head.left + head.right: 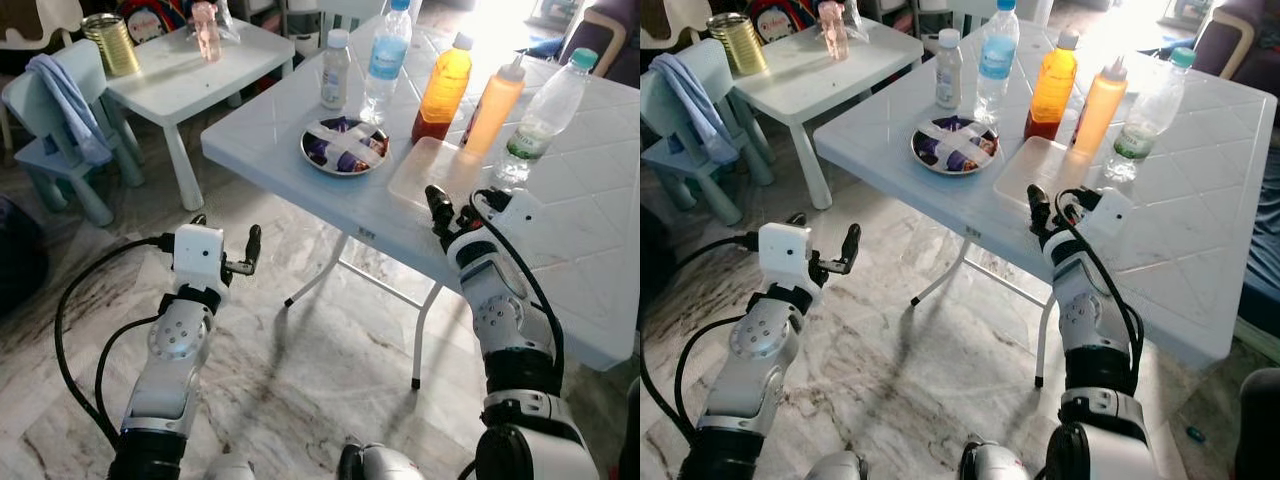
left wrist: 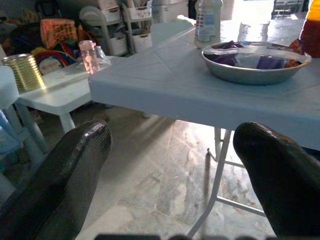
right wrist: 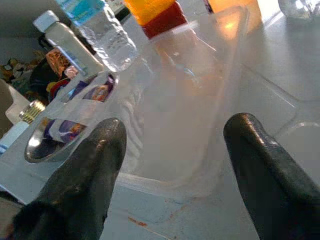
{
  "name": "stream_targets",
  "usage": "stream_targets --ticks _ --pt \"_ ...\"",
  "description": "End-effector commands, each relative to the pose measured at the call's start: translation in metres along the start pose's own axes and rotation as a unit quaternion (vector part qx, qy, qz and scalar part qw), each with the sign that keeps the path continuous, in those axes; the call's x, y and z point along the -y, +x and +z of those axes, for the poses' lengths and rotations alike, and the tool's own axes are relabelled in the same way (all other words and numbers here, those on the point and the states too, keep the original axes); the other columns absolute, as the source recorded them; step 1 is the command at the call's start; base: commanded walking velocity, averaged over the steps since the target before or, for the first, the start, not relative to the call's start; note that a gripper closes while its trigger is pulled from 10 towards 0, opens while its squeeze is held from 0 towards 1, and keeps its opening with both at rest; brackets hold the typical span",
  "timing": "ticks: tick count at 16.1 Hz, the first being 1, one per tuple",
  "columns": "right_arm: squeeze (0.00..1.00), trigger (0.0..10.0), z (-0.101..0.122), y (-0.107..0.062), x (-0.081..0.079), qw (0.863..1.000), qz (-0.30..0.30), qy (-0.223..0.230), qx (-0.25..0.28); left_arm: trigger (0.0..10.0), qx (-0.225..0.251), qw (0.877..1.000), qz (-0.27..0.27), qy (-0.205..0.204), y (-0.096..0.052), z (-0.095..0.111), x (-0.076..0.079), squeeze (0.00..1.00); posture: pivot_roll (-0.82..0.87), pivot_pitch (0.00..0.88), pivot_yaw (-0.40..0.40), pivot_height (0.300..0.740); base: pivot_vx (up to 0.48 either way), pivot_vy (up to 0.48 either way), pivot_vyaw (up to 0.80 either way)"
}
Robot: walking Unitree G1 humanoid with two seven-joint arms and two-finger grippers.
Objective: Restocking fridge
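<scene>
The right gripper (image 1: pixel 452 212) hangs over the near edge of the table (image 1: pixel 600 250), fingers (image 3: pixel 85 170) spread wide and empty, facing the clear tub (image 1: pixel 432 172) that lies just inside that edge. The bowl (image 1: pixel 344 146) sits beside the tub toward the near corner. Behind them, deeper in, stand a small white bottle (image 1: pixel 335 69), a water bottle (image 1: pixel 386 60), an orange bottle (image 1: pixel 442 88), a squeeze bottle (image 1: pixel 492 105) and a green-capped bottle (image 1: pixel 545 112). Bare tabletop stretches to the right of the tub. The left gripper (image 1: pixel 226 245) hovers over open floor (image 1: pixel 300 370) short of the table's near corner, fingers (image 2: pixel 55 185) wide apart, holding nothing. A low table (image 1: pixel 200 80) stands well apart to the left.
</scene>
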State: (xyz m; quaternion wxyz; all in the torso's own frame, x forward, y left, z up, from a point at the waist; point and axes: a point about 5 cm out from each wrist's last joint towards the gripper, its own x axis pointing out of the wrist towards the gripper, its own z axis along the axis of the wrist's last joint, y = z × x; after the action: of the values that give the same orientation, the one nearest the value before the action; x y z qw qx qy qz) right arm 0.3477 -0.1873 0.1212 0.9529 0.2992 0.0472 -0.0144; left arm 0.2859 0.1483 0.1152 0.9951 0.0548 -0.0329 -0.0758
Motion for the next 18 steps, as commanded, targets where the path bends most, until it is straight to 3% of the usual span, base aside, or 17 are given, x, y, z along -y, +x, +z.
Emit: stream_targets --ticks 1,6,16,18 --pt "0.00 0.0 0.002 0.005 0.001 1.000 0.000 0.022 0.001 10.0 0.001 1.000 -0.007 0.011 -0.001 0.002 0.002 0.00 0.10 0.107 -0.015 0.740 0.000 0.000 0.00" --pt "0.00 0.0 0.005 0.011 0.004 0.997 -0.019 0.074 0.013 10.0 0.002 1.000 -0.011 0.021 -0.001 0.003 0.000 0.00 0.10 0.105 -0.006 0.740 0.000 0.000 0.00" --pt "0.00 0.0 0.010 0.019 0.003 0.996 -0.026 0.087 0.024 10.0 0.005 0.999 -0.015 0.028 0.000 0.003 0.003 0.00 0.11 0.089 -0.009 0.740 0.000 0.000 0.00" --pt "0.00 0.0 0.015 0.015 0.005 0.992 -0.050 0.104 0.053 10.0 0.007 0.999 -0.017 0.026 0.000 0.003 0.002 0.00 0.11 0.091 -0.011 0.740 0.000 0.000 0.00"
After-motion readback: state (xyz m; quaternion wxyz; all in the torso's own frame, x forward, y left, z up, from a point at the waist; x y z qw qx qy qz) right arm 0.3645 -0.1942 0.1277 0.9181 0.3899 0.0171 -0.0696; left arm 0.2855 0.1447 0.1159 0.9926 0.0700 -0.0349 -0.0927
